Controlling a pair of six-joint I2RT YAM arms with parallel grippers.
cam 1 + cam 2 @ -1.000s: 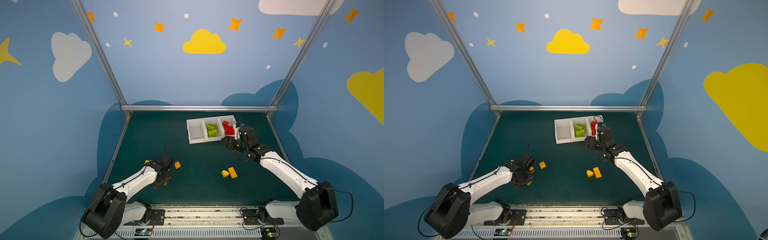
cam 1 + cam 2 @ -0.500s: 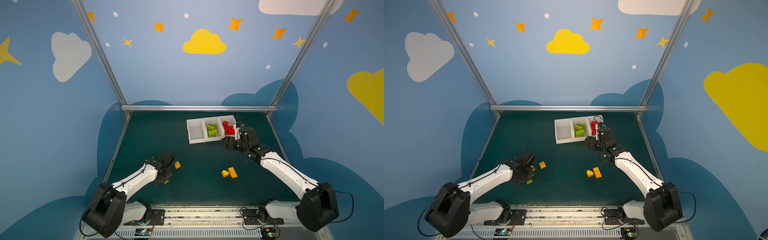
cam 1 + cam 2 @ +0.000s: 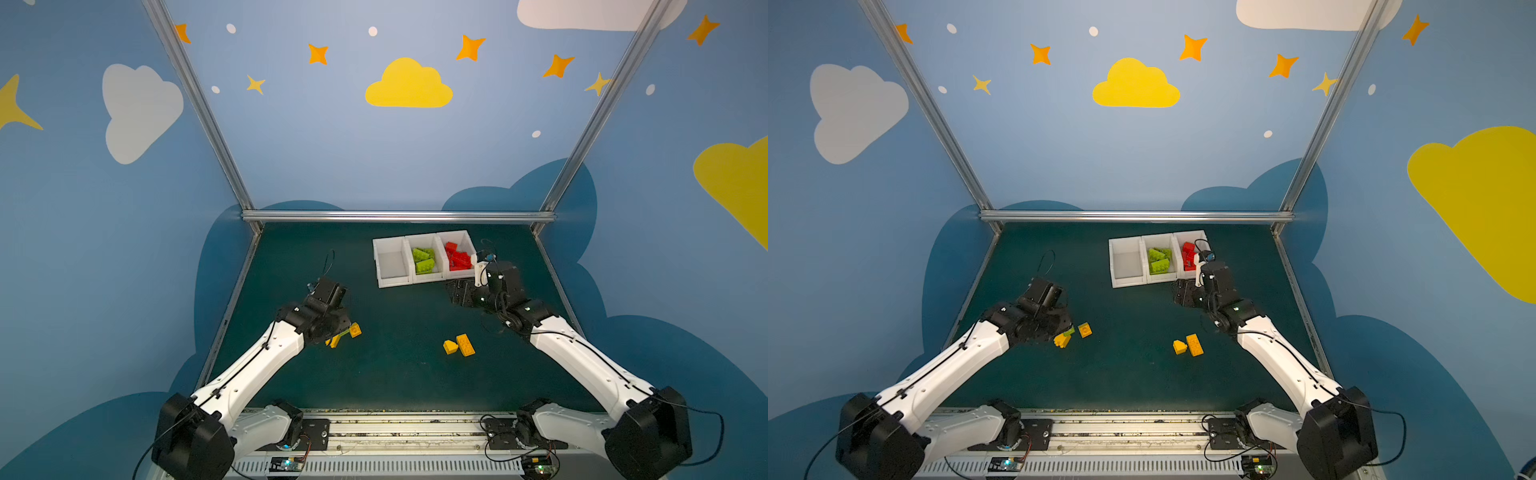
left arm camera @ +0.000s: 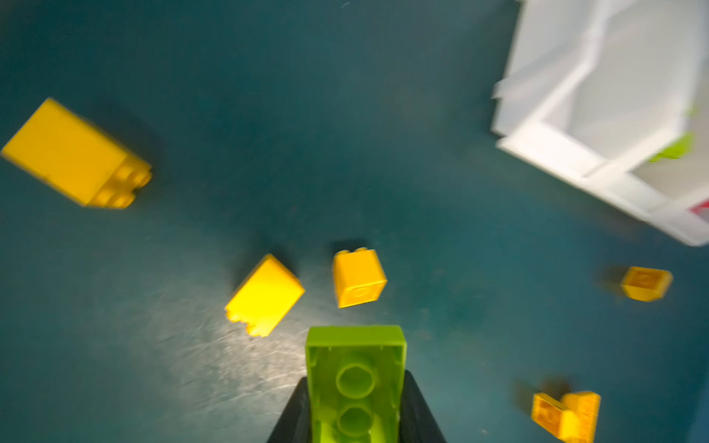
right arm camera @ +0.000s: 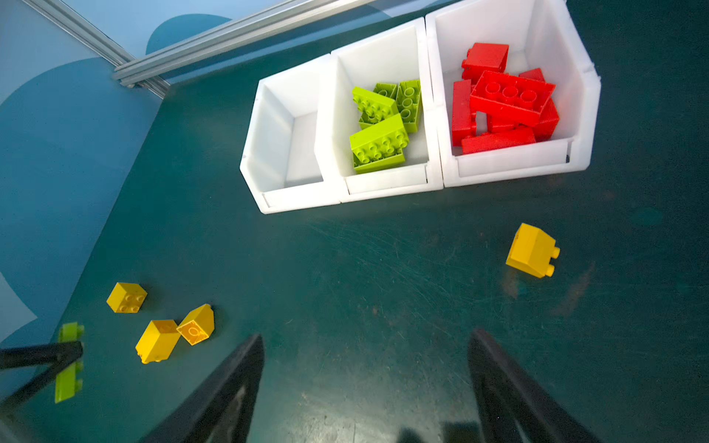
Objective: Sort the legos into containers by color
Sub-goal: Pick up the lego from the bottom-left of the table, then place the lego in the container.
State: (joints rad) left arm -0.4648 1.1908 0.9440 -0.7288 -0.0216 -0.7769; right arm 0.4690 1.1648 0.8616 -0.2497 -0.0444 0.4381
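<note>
**Sorting cell seen from above and from both wrists.** Left claw (image 4: 355, 377) closed on a green brick (image 4: 355, 356), whose hollow underside faces the wrist camera. Claw and brick sit over the left part of the mat (image 3: 395, 382), just beside two yellow bricks (image 3: 354, 330). Right claw (image 5: 366, 341) open and empty, jaws wide, near the front of the bins (image 3: 392, 283) and well apart from the left claw. The three white bins stand in a row at the far side: middle bin (image 5: 387, 182) holds green bricks (image 5: 380, 142), right bin (image 5: 510, 170) red bricks (image 5: 510, 96). A yellow pair (image 3: 465, 345) lies touching at mid-mat
</note>
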